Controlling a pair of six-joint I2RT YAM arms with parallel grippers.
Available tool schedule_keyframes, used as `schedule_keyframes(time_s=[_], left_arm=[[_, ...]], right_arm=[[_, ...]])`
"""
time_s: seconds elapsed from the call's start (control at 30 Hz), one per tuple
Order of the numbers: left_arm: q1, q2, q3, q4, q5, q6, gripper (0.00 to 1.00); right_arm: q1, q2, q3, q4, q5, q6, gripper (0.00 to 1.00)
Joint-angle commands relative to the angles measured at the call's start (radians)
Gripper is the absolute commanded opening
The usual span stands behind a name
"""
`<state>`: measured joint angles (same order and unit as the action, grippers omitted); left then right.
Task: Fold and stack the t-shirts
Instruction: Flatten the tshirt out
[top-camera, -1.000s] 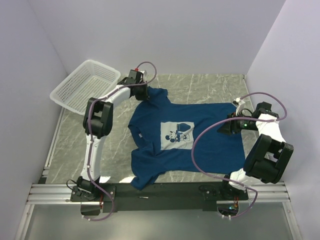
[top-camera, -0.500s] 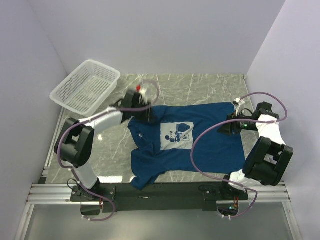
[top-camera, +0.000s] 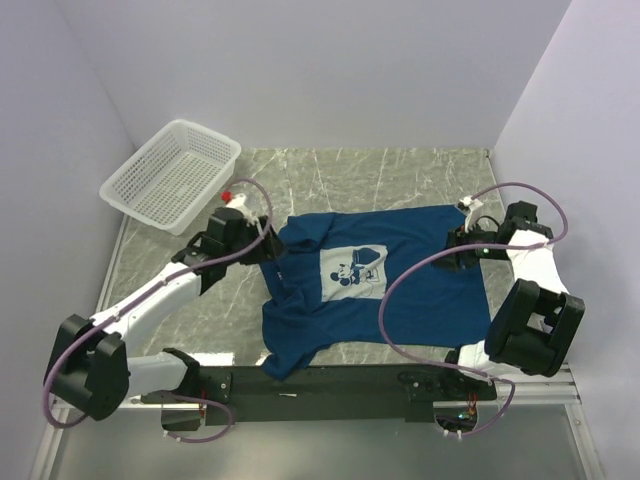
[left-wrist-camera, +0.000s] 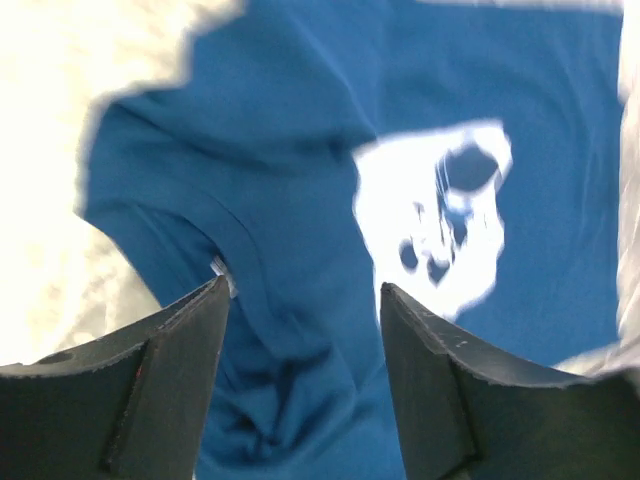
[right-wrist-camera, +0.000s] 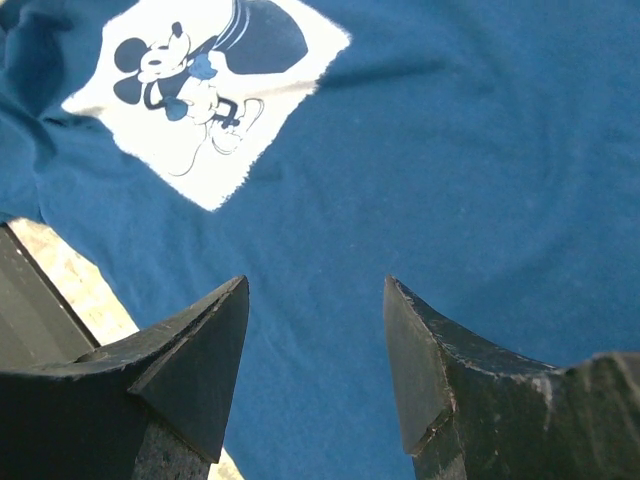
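Observation:
One dark blue t-shirt (top-camera: 330, 310) lies spread on the marble table, its pale chest print (top-camera: 355, 268) with the cartoon mouse facing up. Its far left sleeve is folded in over the shoulder. My left gripper (top-camera: 268, 250) hovers open at the shirt's left shoulder edge. In the left wrist view its jaws (left-wrist-camera: 305, 290) stand apart over bunched blue cloth (left-wrist-camera: 290, 390), holding nothing, with the print (left-wrist-camera: 430, 215) beyond. My right gripper (top-camera: 455, 248) is open above the shirt's right side. Its jaws (right-wrist-camera: 315, 285) frame flat cloth (right-wrist-camera: 450, 150), with the print (right-wrist-camera: 200, 80) at the upper left.
A white mesh basket (top-camera: 170, 175) stands at the back left, tilted on the table's corner. Bare marble tabletop (top-camera: 400, 170) runs behind the shirt. Walls close in on three sides. The right arm's cable (top-camera: 385, 300) loops over the shirt's lower right.
The left gripper carried the far sleeve inward over the shirt, opened and let it go, and drew back to the left. The right arm barely moved.

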<state>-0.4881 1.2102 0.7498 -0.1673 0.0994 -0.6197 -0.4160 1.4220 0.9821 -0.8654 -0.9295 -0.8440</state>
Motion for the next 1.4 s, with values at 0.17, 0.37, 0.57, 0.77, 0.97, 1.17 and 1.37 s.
schedule_keyframes(time_s=[0.17, 0.37, 0.57, 0.77, 0.97, 1.17, 1.37], left_arm=[[0.102, 0.192, 0.034, 0.172, 0.074, -0.264, 0.56], [0.102, 0.333, 0.1, 0.235, 0.096, -0.345, 0.52], [0.103, 0.413, 0.166, 0.213, 0.066, -0.331, 0.52], [0.103, 0.492, 0.238, 0.17, 0.049, -0.307, 0.5], [0.103, 0.502, 0.261, 0.123, 0.023, -0.288, 0.5], [0.103, 0.459, 0.258, 0.094, -0.02, -0.268, 0.5], [0.103, 0.474, 0.253, 0.094, -0.014, -0.264, 0.5]], right_arm=[[0.08, -0.069, -0.034, 0.062, 0.037, 0.056, 0.63], [0.083, -0.063, -0.046, 0.069, 0.04, 0.054, 0.63], [0.082, -0.057, -0.056, 0.072, 0.04, 0.048, 0.63], [0.083, -0.058, -0.049, 0.069, 0.037, 0.048, 0.63], [0.083, -0.058, -0.046, 0.069, 0.035, 0.051, 0.63], [0.083, -0.052, -0.043, 0.071, 0.032, 0.054, 0.63], [0.083, -0.054, -0.045, 0.069, 0.034, 0.054, 0.63]])
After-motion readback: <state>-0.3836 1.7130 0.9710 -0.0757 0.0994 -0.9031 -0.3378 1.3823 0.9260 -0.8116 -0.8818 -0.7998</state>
